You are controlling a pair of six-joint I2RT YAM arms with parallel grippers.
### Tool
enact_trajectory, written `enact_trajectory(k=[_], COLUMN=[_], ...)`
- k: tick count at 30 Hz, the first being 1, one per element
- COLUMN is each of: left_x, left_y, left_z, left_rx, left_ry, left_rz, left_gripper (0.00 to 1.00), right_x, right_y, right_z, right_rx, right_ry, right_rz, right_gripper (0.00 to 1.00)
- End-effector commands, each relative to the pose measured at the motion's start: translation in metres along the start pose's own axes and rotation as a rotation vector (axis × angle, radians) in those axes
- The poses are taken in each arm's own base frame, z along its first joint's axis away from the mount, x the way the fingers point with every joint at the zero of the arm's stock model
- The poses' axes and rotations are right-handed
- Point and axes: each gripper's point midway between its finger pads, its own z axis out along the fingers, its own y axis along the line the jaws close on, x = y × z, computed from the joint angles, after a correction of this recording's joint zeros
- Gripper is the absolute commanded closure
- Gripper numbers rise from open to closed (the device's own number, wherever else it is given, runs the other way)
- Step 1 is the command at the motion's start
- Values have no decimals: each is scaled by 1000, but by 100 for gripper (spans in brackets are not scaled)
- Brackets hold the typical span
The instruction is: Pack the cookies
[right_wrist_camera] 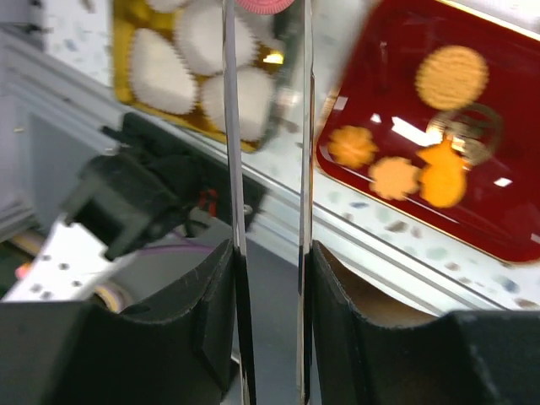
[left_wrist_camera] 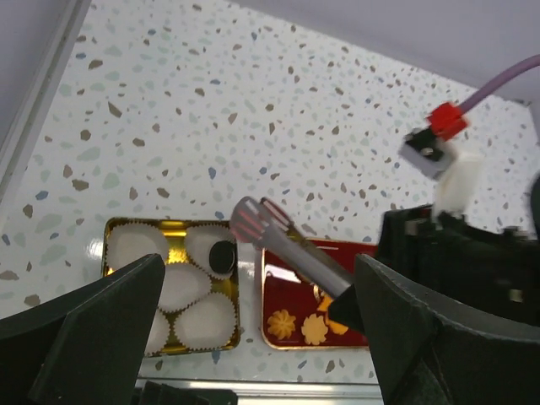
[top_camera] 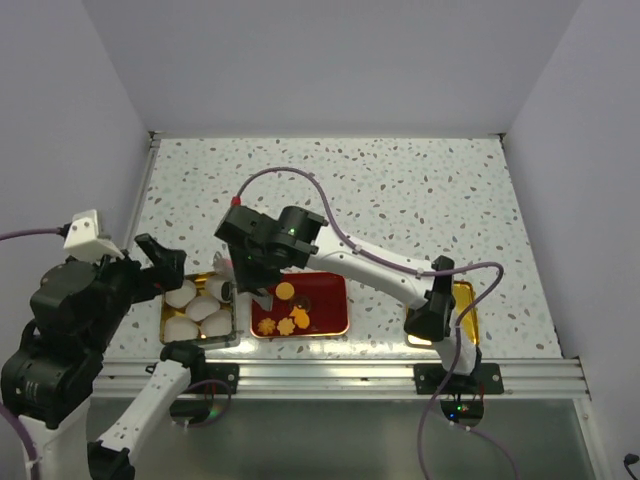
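Note:
My right gripper (top_camera: 262,275) is shut on a pair of metal tongs (right_wrist_camera: 234,126). The tong tips pinch a pink cookie (left_wrist_camera: 251,218), held above the gap between the two trays. A red tray (top_camera: 332,300) holds a round yellow-orange cookie (top_camera: 285,291) and flower-shaped ones (top_camera: 268,326). They also show in the right wrist view, round (right_wrist_camera: 452,77) and flower-shaped (right_wrist_camera: 353,145). A gold tray (left_wrist_camera: 110,229) holds white paper cups; one cup has a dark brown cookie (left_wrist_camera: 222,256). My left gripper (left_wrist_camera: 260,270) is open and empty, high above the trays.
A gold lid (top_camera: 466,300) lies at the right, partly under the right arm. The table's metal front rail (top_camera: 330,375) runs just below the trays. The speckled tabletop (top_camera: 400,190) stretches behind them.

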Motion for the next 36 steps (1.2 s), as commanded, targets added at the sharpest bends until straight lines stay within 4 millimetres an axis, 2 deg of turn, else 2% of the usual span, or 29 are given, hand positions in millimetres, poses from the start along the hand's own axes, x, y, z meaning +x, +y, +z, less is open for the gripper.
enact_trajectory(k=[1, 3, 7, 12, 13, 17, 23, 29, 36], left_x=[-46, -58, -63, -58, -54, -53, -52, -47, -47], left_y=[-16, -19, -17, -16, -14, -13, -7, -1, -2], left_z=[-34, -46, -59, -64, -65, -67, -73, -77, -73], left_rx=[109, 140, 151, 147, 141, 137, 119, 97, 99], left_ry=[-208, -276, -306, -281, -263, -255, -256, -253, -250], left_rz=[-36, -46, -48, -48, -46, -39, -31, -30, -38], left_gripper=[0, 0, 0, 0, 0, 0, 0, 0, 0], right_x=[-10, -13, -9, -8, -7, -7, -7, -8, -14], right_y=[61, 79, 105, 124, 130, 134, 132, 111, 96], right_z=[-1, 8, 22, 38, 49, 58, 70, 78, 78], right_rx=[-236, -304, -402, -469, -482, -493, -471, -374, -327], right_ry=[2, 1, 51, 81, 90, 97, 94, 67, 46], right_rz=[10, 25, 52, 74, 85, 93, 101, 80, 62], right_gripper=[63, 63, 63, 63, 63, 63, 63, 62, 55])
